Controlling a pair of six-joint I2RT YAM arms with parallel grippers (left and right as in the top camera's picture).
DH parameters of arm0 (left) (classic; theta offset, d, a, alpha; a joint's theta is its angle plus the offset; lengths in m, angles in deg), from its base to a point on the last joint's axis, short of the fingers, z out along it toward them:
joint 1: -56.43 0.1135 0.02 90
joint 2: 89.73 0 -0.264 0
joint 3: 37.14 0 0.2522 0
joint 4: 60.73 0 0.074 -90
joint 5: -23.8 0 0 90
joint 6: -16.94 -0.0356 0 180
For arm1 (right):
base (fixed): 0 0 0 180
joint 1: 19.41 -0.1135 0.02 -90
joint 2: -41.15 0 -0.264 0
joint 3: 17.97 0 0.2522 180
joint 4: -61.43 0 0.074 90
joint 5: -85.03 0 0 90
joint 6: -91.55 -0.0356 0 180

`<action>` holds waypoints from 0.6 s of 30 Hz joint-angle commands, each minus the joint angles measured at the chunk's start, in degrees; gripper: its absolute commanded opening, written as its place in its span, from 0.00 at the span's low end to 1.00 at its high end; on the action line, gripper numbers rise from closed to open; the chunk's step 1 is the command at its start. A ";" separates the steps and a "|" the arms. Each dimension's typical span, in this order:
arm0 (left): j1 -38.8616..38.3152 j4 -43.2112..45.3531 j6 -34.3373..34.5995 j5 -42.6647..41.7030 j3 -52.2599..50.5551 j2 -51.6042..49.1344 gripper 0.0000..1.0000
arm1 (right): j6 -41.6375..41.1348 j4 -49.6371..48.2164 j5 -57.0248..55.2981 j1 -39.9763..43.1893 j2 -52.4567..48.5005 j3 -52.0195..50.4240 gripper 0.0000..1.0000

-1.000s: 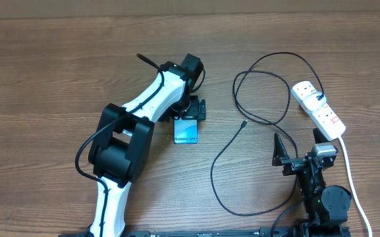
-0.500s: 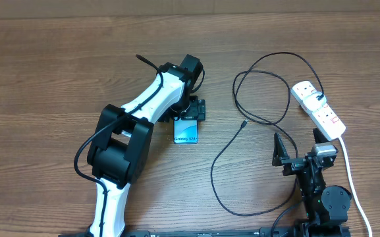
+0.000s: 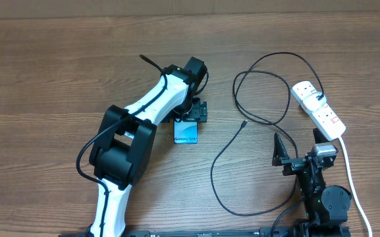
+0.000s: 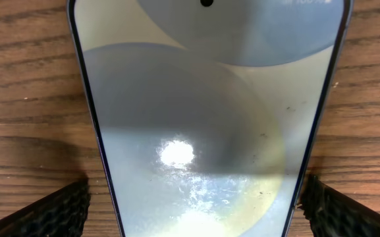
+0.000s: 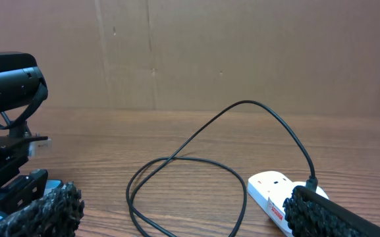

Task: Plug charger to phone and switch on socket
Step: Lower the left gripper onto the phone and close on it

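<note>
Overhead only: charger tip [image 3: 242, 123], unplugged.

I see my white-and-black left arm [image 3: 147, 105] stretched forward from its base, elbow raised and wrist tipped downward. The black two-finger left end effector [image 3: 193, 112] points straight down, and its ribbed pads [image 4: 61, 210] stand spread wide. My all-black right arm [image 3: 323, 194] sits folded close over its base. The right end effector [image 3: 297, 146] is held low and level, facing forward, its fingers parted wide.
</note>
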 commanded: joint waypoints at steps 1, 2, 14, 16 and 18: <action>-0.63 -0.50 1.09 2.32 -2.38 -2.91 1.00 | 0.22 -0.22 -0.35 -0.26 0.46 -0.57 1.00; -0.72 -0.48 1.09 2.32 -2.38 -2.91 1.00 | 0.22 -0.24 -0.33 -0.26 0.46 -0.57 1.00; -0.70 -0.42 1.09 2.36 -2.38 -2.91 0.88 | 0.24 -0.22 -0.35 -0.26 0.46 -0.57 1.00; -0.63 -0.55 1.07 2.36 -2.38 -2.91 0.88 | 0.22 -0.22 -0.35 -0.26 0.46 -0.57 1.00; -0.63 -0.70 1.07 2.36 -2.38 -2.91 0.85 | 0.22 -0.22 -0.35 -0.26 0.46 -0.57 1.00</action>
